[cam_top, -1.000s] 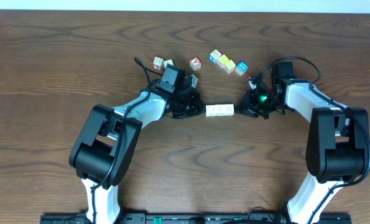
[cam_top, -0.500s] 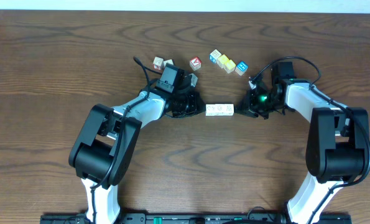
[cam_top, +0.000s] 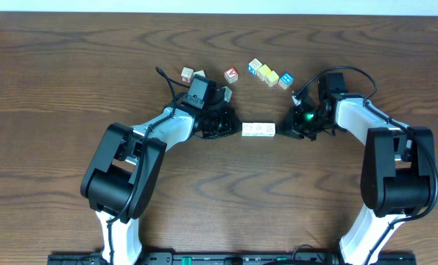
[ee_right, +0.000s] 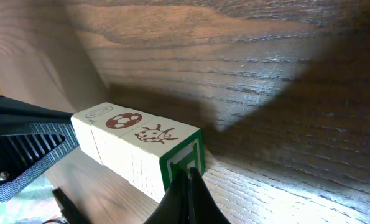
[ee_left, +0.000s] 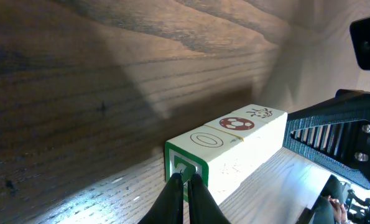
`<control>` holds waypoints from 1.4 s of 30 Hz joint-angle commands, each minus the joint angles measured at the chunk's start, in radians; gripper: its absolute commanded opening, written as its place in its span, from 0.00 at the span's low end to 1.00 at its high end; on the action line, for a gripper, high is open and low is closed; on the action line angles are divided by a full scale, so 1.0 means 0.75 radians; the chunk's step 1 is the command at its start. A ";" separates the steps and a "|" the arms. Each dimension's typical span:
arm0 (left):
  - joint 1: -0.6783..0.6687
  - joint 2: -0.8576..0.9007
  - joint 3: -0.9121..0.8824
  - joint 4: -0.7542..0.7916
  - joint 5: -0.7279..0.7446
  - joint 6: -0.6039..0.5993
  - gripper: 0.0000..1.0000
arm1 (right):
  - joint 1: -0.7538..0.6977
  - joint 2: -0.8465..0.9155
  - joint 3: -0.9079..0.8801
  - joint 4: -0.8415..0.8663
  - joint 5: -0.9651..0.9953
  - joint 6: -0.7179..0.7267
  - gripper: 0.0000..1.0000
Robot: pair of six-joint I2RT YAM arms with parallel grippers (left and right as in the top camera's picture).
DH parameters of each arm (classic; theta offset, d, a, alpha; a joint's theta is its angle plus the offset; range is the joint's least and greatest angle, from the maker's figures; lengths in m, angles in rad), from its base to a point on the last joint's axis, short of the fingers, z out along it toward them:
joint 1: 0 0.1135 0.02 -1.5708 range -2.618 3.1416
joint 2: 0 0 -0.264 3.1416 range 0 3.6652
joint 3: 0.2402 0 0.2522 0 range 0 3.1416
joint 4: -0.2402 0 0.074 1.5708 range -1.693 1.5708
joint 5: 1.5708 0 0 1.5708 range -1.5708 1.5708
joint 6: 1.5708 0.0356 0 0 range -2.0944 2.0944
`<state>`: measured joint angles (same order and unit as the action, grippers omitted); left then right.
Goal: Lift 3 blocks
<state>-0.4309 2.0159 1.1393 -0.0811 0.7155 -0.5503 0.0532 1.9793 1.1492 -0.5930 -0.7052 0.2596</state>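
Three white blocks (cam_top: 259, 130) lie end to end in a short row at the table's middle, with an oval, a ball and a bug drawn on their tops. My left gripper (cam_top: 240, 130) is shut, its tips pressed against the row's green-framed left end (ee_left: 186, 169). Shut as well, my right gripper (cam_top: 280, 131) pushes its tips against the opposite green-framed end (ee_right: 183, 163). The row (ee_left: 234, 134) is squeezed between the two grippers. I cannot tell whether it rests on the wood or hangs just above it.
Loose coloured cubes lie behind the row: a red-faced one (cam_top: 232, 74), two at the far left (cam_top: 190, 74), and a line of cream, yellow and blue ones (cam_top: 271, 74). Both arms reach in from the near edge.
The row and both gripper tips have shifted slightly left and away from the near edge. Both grippers stay shut against the row's ends.
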 commanded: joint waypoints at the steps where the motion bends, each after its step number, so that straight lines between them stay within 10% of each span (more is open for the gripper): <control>1: -0.026 -0.050 -0.004 0.015 0.079 -0.001 0.07 | 0.063 -0.058 0.017 -0.003 -0.129 -0.003 0.01; 42: -0.026 -0.127 -0.004 -0.039 0.083 -0.002 0.07 | 0.063 -0.076 0.021 0.005 -0.272 0.023 0.01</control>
<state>-0.4294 1.9305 1.1393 -0.1097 0.7296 -0.5507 0.0605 1.9587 1.1492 -0.5972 -0.7177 0.2707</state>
